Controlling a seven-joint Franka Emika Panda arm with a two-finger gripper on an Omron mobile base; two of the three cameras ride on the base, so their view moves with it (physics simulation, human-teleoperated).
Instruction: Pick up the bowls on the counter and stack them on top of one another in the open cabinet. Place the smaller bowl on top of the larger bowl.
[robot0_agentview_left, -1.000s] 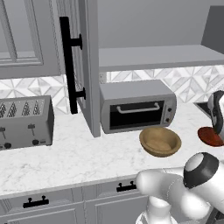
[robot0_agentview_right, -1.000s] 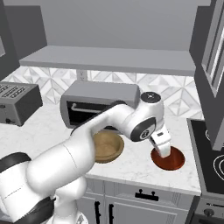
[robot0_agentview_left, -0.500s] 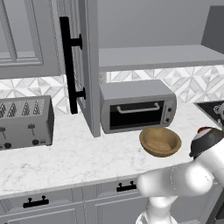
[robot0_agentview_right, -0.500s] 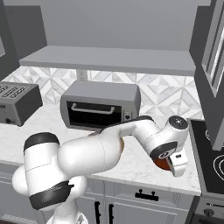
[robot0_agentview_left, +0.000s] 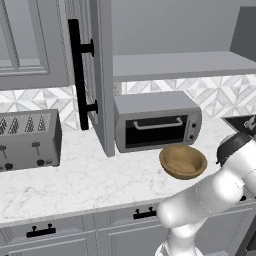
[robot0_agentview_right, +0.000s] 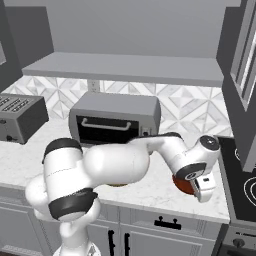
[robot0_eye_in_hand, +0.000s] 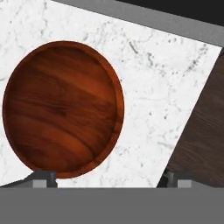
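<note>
2 bowls: 1 tan larger bowl, 1 reddish-brown smaller bowl; 1 toaster oven; 1 toaster.

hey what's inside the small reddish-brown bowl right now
Nothing is visible inside the smaller bowl: the hand view shows bare glossy wood grain across its inside. Its lowest edge is cut off by the gripper fingertips, so that sliver can't be checked.

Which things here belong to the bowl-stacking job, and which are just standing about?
Job: small glossy reddish-brown bowl; wide tan wooden bowl; white marble counter; grey open cabinet shelf; gripper.
Bystanders: grey toaster oven; grey slot toaster.
</note>
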